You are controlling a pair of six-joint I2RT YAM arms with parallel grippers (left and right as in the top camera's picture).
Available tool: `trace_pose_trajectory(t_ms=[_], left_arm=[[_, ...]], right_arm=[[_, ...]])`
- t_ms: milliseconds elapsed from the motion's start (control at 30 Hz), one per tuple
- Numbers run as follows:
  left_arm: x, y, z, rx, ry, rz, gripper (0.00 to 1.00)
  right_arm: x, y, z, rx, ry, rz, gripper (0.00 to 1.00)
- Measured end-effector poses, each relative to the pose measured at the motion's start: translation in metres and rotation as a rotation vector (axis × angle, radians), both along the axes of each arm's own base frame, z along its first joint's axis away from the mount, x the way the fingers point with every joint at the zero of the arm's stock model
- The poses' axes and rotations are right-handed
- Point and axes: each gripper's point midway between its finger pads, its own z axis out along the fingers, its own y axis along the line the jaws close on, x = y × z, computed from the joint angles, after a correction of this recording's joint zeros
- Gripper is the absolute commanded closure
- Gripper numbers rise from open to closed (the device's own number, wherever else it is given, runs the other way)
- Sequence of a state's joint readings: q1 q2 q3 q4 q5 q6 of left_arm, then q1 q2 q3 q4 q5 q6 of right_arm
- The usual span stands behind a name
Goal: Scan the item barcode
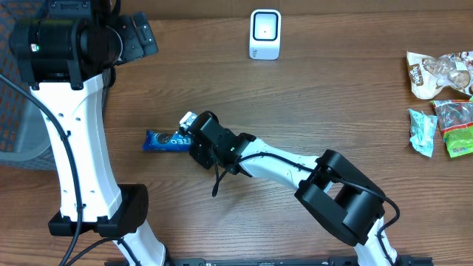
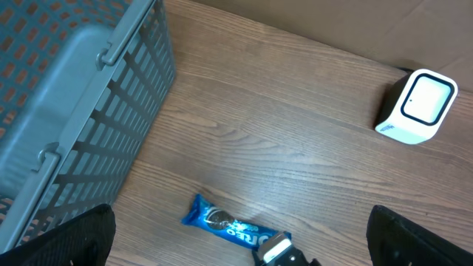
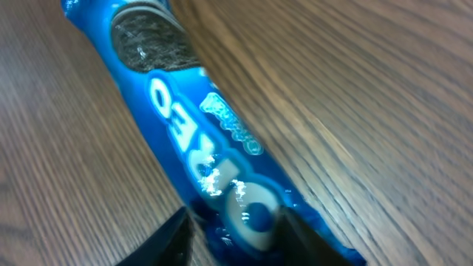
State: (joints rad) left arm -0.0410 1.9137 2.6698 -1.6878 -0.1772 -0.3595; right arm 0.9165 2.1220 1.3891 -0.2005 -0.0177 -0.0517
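Note:
A blue Oreo packet (image 1: 161,140) lies flat on the wooden table, left of centre. My right gripper (image 1: 185,135) is down at its right end. In the right wrist view the packet (image 3: 199,148) runs away from the camera, and the right gripper's dark fingers are still closing over its near end. The left gripper (image 1: 139,37) hangs high at the back left, open and holding nothing. Its view looks down on the packet (image 2: 229,230) between its spread fingertips (image 2: 66,236). The white barcode scanner (image 1: 265,34) stands at the back centre.
A grey slatted basket (image 1: 15,111) sits at the table's left edge, large in the left wrist view (image 2: 66,96). Three snack bags lie at the far right: a brown one (image 1: 440,74), a teal one (image 1: 423,131) and a green one (image 1: 458,125).

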Motion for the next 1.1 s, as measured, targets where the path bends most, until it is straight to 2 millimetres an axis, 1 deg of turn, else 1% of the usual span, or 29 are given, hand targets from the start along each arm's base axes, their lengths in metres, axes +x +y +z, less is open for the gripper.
trace_pose_trajectory(t_ms=[133,233,300,433,467,500,667,700,833,900,1000,1100], left_arm=[[0.0,0.0,0.0,0.0,0.0,0.0,0.0],[0.0,0.0,0.0,0.0,0.0,0.0,0.0],[0.0,0.0,0.0,0.0,0.0,0.0,0.0],[0.0,0.0,0.0,0.0,0.0,0.0,0.0],[0.0,0.0,0.0,0.0,0.0,0.0,0.0],[0.0,0.0,0.0,0.0,0.0,0.0,0.0],[0.0,0.0,0.0,0.0,0.0,0.0,0.0],[0.0,0.0,0.0,0.0,0.0,0.0,0.0],[0.0,0.0,0.0,0.0,0.0,0.0,0.0],[0.0,0.0,0.0,0.0,0.0,0.0,0.0],[0.0,0.0,0.0,0.0,0.0,0.0,0.0],[0.0,0.0,0.0,0.0,0.0,0.0,0.0]], right_arm=[[0.002,-0.002,-0.001,-0.003,-0.001,-0.001,0.71],[0.005,0.002,-0.004,0.004,-0.008,-0.002,0.59],[0.009,0.005,-0.008,0.005,-0.018,-0.002,0.57],[0.011,0.007,-0.01,0.005,-0.025,-0.002,0.58],[0.011,0.006,-0.01,0.004,-0.026,-0.003,0.59],[0.012,0.006,-0.01,0.003,-0.028,-0.005,0.62],[0.016,0.002,-0.01,-0.016,-0.045,-0.027,0.93],[0.017,0.002,-0.009,-0.018,-0.045,-0.032,0.96],[0.019,-0.005,-0.008,-0.024,-0.018,-0.078,0.96],[0.02,-0.013,-0.006,-0.029,0.012,-0.123,0.96],[0.024,-0.031,-0.004,-0.036,0.07,-0.207,0.96],[0.029,-0.06,0.002,-0.033,0.173,-0.313,0.96]])
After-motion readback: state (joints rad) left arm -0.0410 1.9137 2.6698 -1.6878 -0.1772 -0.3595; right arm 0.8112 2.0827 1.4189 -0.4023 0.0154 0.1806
